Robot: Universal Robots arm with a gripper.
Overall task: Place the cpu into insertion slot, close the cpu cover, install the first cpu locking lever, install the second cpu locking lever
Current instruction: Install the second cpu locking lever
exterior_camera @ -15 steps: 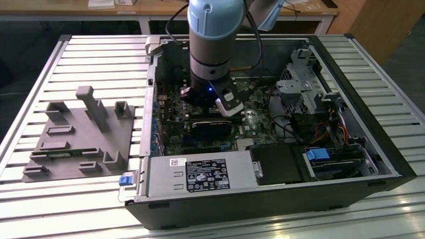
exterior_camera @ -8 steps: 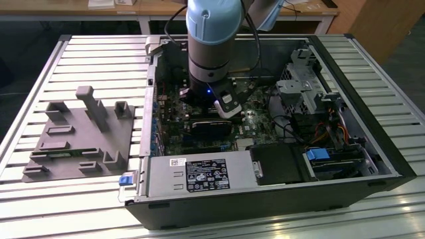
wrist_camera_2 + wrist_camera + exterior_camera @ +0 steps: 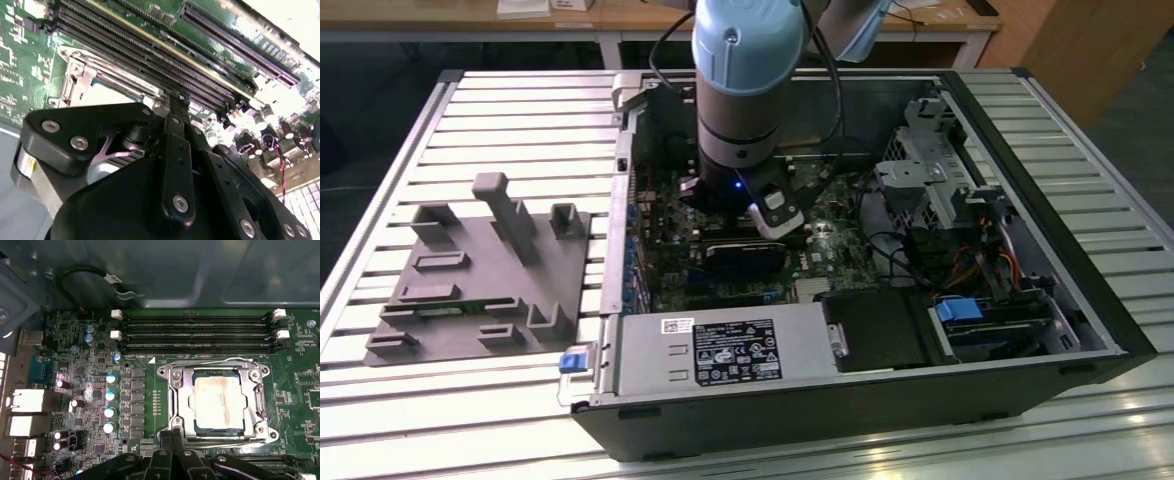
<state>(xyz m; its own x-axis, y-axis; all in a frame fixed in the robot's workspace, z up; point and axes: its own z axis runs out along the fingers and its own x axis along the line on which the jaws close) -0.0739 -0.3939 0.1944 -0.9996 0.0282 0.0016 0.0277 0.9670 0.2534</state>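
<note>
CPU (image 3: 219,402), pale and stained, sits seated in the insertion slot (image 3: 216,431) just beyond the hand (image 3: 175,437), with the cpu cover (image 3: 182,405) closed flat around it so the chip shows through the frame's window. Thin wire levers (image 3: 260,400) run along the frame's edges. The hand's black fingers (image 3: 165,440) stand close together at the socket's near edge; they pinch nothing. Beyond the socket, farther from the hand, lie 4 long memory slots (image 3: 197,330). In the exterior view the arm reaches down into the open computer case (image 3: 1014,330) resting on the slatted surface (image 3: 520,110).
</note>
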